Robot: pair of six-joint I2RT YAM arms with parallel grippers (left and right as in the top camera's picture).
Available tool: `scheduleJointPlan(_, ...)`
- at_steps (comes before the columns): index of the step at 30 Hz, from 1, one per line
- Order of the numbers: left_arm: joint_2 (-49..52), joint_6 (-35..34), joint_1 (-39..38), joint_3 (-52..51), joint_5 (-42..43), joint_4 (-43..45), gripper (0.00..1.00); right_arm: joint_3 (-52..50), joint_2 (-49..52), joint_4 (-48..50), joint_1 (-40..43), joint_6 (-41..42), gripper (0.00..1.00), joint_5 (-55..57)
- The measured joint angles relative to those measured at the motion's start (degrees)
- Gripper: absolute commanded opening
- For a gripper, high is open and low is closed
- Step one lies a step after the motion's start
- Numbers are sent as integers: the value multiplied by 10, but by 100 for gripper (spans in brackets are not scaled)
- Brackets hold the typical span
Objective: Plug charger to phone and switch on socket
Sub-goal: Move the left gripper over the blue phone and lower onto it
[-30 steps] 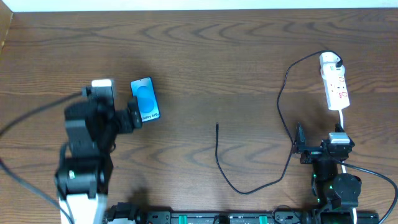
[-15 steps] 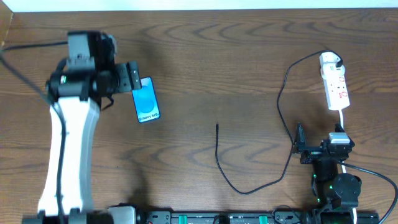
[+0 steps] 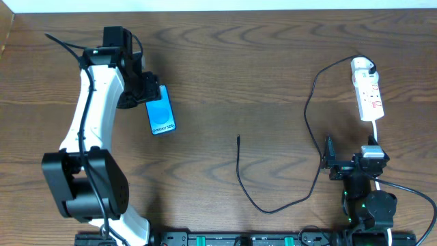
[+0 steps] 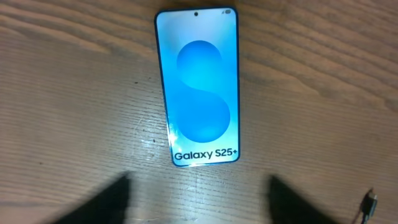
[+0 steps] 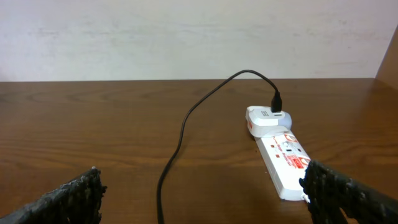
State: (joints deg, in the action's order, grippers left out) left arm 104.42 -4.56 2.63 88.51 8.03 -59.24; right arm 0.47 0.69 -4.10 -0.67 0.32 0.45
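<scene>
Phone [image 3: 162, 115] is lying flat and screen-up on the left side of the table [image 3: 225, 61], and the left gripper [image 3: 145, 91] hovers right over its top end. In the left wrist view its jaws are a little over half open with nothing between them, and the phone [image 4: 199, 87] sits just ahead of the fingertips, not touched as far as I can tell. The charger [image 3: 311, 109] trails across the middle of the table. Its connector tip [image 3: 238, 139] lies loose, well apart from the phone, while the white plug head [image 3: 362, 66] already sits in the far end of the socket [image 3: 369, 96] over on the right. The right gripper [image 3: 330, 164] is parked near the front edge, close to the cable, with jaws spread and empty too. My read is that we're at the very start: the left arm is lining up on the phone, either to steady it or bring it nearer the cable. Next move probably means closing on the phone's edges squarely so it doesn't skate on the wood. Then the right arm has to pinch that tiny tip and line it up with the port on the end below the Galaxy text. Switch flip comes last. I can't make out whether the switch is on.
</scene>
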Motion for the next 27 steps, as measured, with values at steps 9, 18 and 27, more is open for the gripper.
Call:
scheduleJointPlan(9, 11, -3, -7, 0, 4, 12, 98, 0, 0, 0, 0, 0, 99, 0)
scheduleJointPlan(18, 54, -21, -31, 0, -9, 47, 98, 0, 0, 0, 0, 0, 99, 0)
scheduleJointPlan(27, 127, -31, -31, 0, -11, 73, 98, 0, 0, 0, 0, 0, 99, 0)
